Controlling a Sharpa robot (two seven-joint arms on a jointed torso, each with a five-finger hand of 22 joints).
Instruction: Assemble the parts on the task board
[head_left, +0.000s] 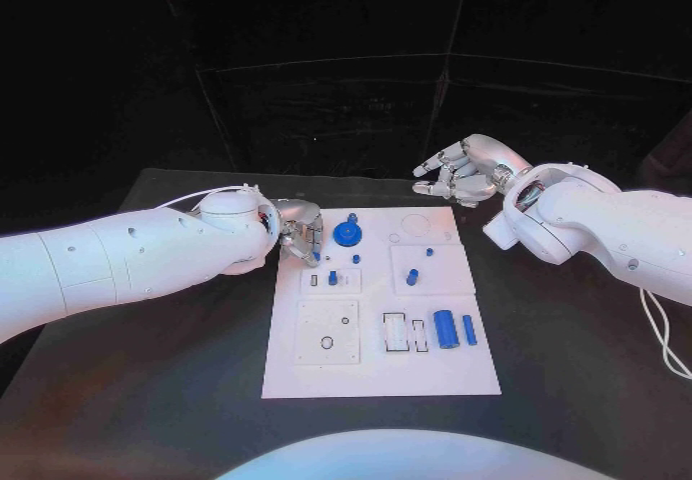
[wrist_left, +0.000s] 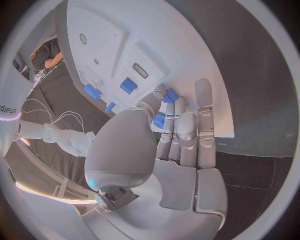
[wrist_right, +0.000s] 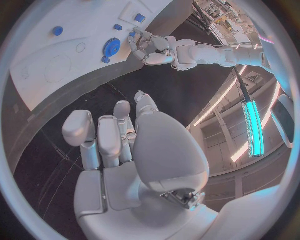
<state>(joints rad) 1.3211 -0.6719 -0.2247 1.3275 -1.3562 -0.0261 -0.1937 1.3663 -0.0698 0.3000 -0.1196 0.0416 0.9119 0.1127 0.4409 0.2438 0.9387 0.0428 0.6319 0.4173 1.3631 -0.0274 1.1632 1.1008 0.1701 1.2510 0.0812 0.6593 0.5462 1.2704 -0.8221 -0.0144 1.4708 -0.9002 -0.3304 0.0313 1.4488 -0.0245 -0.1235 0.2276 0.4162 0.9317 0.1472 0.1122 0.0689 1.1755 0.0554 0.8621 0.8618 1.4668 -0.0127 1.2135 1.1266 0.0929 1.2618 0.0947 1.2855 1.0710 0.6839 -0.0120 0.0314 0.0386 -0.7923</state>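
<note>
Left robot hand (head_left: 299, 230) at task board (head_left: 378, 375) far-left edge; wrist view shows small blue part (wrist_left: 159, 120) pinched in fingertips. Right robot hand (head_left: 459, 170) partly open, holding nothing, above bench (head_left: 173, 350) beyond board. Blue gear (head_left: 348, 234) beside left hand.

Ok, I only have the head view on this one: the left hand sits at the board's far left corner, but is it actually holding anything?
Observer: It looks so. In the left wrist view the left hand seems to pinch a small blue part between thumb and finger.
Operator: And the inside of the right hand?
Observer: The right wrist view shows the right hand holding nothing, fingers apart, over the black table beside the task board.
</note>
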